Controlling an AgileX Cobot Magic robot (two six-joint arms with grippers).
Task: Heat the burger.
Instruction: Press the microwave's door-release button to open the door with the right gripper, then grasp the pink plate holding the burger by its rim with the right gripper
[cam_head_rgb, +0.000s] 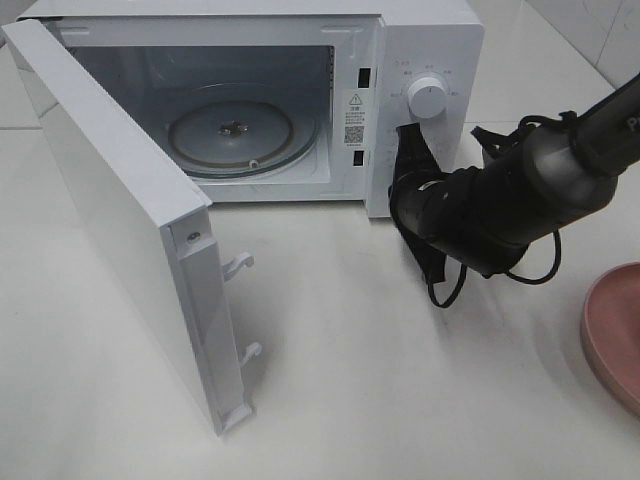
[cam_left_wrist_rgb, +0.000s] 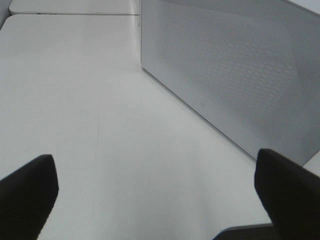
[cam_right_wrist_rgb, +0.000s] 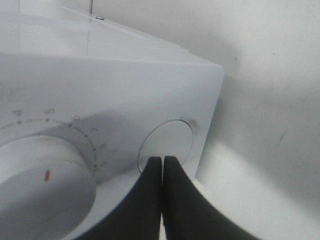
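The right tool, clenched empty, is set against the microwave's round button; with the door open wide, a straight withdrawal is advised.

burger out of sight, every view

A glossy white tabletop is spanning the whole scene and reflecting soft, diffuse light in pale patches, while a white tiled surface with thin joint lines is showing beyond its far right edge.
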